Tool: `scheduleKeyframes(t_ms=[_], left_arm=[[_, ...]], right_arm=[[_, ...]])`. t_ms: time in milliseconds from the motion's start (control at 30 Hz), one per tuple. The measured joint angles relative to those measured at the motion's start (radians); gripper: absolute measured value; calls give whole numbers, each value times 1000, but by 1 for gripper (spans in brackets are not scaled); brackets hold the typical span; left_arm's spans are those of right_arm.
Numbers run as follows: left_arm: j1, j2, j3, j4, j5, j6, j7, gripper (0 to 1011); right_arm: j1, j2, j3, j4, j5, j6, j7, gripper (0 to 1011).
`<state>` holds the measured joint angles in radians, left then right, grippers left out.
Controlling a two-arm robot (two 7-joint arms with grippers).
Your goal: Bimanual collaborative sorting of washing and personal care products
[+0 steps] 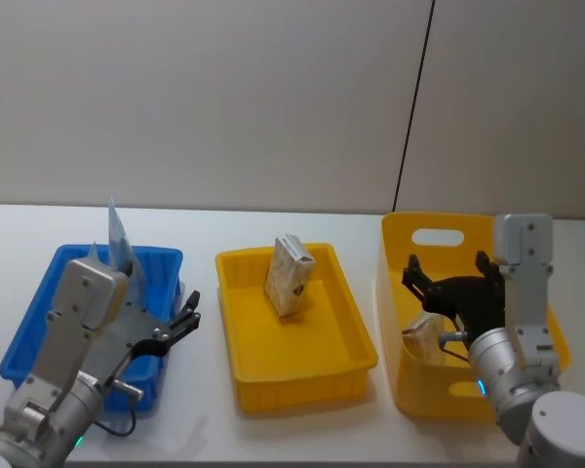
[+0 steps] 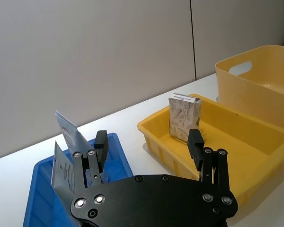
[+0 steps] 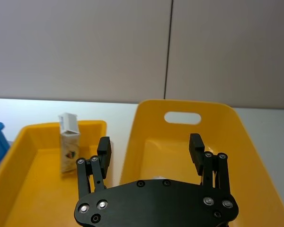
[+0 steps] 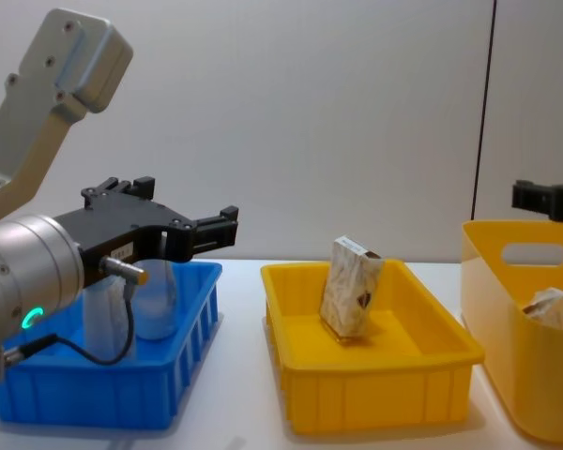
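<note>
Nearest the body, the left gripper (image 1: pixel 188 310) is held above the right-hand edge of the blue bin (image 4: pixel 94 394), fingers spread apart and nothing between them. The right gripper (image 1: pixel 447 265) is poised over the deep yellow bin (image 1: pixel 439 400), jaws likewise apart and empty. Each arm is thus stationed at the bin on its own side. This is judged to suit a shared sort, with the shallow yellow tray (image 1: pixel 302 375) between them within reach of either.

In the blue bin a clear bluish pouch (image 1: pixel 117 234) is propped upright, its tapered tip above the rim. A second pale flat item (image 2: pixel 61 172) is seen just beside it; its kind cannot be told.

In the shallow tray one beige packet (image 1: pixel 291 278) is stood on end, tilted, towards the far wall. Its wrapper is patterned, with a dark mark low on one face and a white printed top flap. The upright stance is judged to leave its narrow sides open to a pinch from above.

A second packet (image 4: pixel 547 307), similarly beige, is lying in the deep yellow bin below the right gripper, apart from it.
</note>
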<state>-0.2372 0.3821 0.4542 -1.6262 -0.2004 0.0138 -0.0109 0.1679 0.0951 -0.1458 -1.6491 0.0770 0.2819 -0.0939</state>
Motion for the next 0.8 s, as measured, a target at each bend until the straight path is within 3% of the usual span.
scheduleKeyframes(t_ms=[500, 800], left_arm=[[9, -3, -8, -6, 10, 7, 18, 1001], [31, -12, -40, -20, 18, 37, 64, 1001]], right_arm=[[-21, 16, -23, -44, 1, -49, 67, 1004], [-26, 19, -28, -55, 2, -59, 81, 1004]])
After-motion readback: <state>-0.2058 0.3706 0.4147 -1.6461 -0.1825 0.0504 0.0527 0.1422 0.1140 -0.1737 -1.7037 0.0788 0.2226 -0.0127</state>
